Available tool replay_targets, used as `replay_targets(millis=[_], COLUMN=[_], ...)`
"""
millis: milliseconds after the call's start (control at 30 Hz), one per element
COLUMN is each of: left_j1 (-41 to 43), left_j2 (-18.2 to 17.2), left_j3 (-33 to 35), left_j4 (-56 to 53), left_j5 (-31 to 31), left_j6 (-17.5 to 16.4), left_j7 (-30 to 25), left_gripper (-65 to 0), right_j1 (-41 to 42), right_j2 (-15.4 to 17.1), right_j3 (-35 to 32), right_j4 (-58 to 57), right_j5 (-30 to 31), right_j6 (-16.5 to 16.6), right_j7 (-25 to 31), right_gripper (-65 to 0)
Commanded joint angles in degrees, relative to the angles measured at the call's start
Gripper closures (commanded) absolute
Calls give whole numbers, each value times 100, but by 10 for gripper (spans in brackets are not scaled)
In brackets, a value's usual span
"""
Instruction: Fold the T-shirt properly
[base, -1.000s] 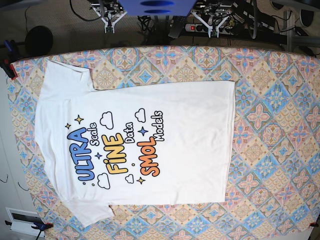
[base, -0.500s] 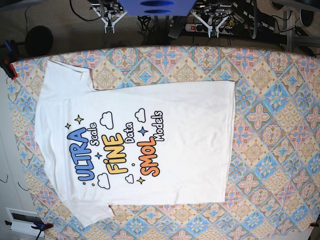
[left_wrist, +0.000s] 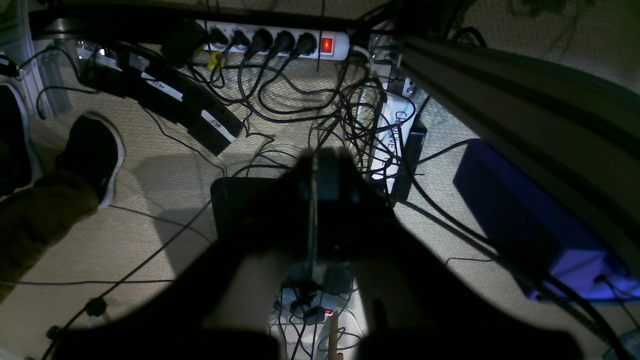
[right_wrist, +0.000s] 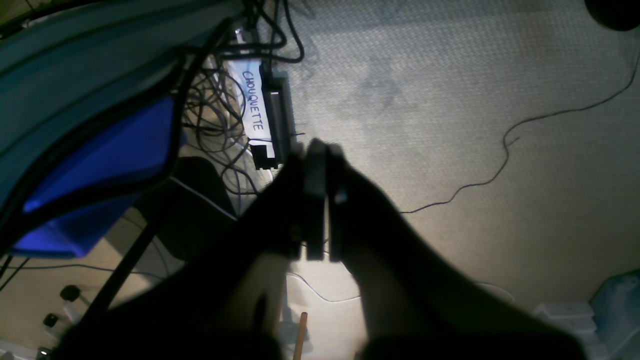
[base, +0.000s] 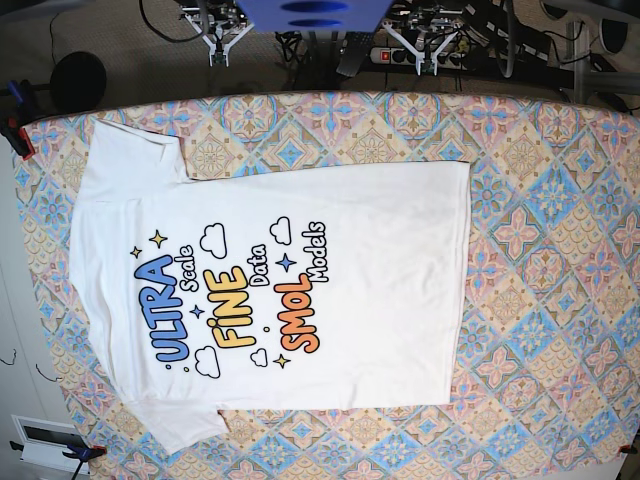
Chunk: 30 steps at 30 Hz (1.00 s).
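Observation:
The white T-shirt (base: 390, 290) lies flat and spread out on the table, print side up, with its collar at the left and its hem at the right. Both sleeves are spread out. My left gripper (left_wrist: 315, 172) is shut and empty, hanging over the floor beyond the table's far edge; in the base view it (base: 425, 52) sits at the top right of centre. My right gripper (right_wrist: 320, 165) is also shut and empty over the floor, and in the base view it (base: 218, 45) sits at the top left. Neither gripper touches the shirt.
The table carries a patterned blue and orange cloth (base: 560, 250). Clamps (base: 18, 135) hold the cloth at the left edge. Under the arms are a power strip (left_wrist: 280, 42), tangled cables (left_wrist: 350, 120), a blue box (right_wrist: 100, 165) and a person's shoe (left_wrist: 95, 150).

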<state>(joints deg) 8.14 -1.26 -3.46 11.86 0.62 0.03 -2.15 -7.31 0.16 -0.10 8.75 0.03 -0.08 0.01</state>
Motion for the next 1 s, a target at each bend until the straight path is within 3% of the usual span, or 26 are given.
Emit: replay_targets(millis=[0, 533, 767, 967], left_j1=[25, 236, 817, 1898], left_j2=[7, -134, -441, -846], left_j3=[17, 17, 17, 17], left_j4=[5, 32, 120, 1781], left_j5=[30, 39, 48, 48], left_j6=[19, 19, 19, 19], left_j7=[-18, -35, -44, -26], left_gripper=[0, 0, 0, 0], right_j1=[-21, -91, -1269, -2429], right_j2=[6, 23, 155, 463], right_j3=[14, 14, 23, 32], right_j4=[17, 17, 1054, 2514], right_j5=[-8, -8, -8, 1], right_j6=[12, 12, 12, 12], right_j7=[38, 30, 3, 30], right_gripper=[-2, 0, 0, 0])
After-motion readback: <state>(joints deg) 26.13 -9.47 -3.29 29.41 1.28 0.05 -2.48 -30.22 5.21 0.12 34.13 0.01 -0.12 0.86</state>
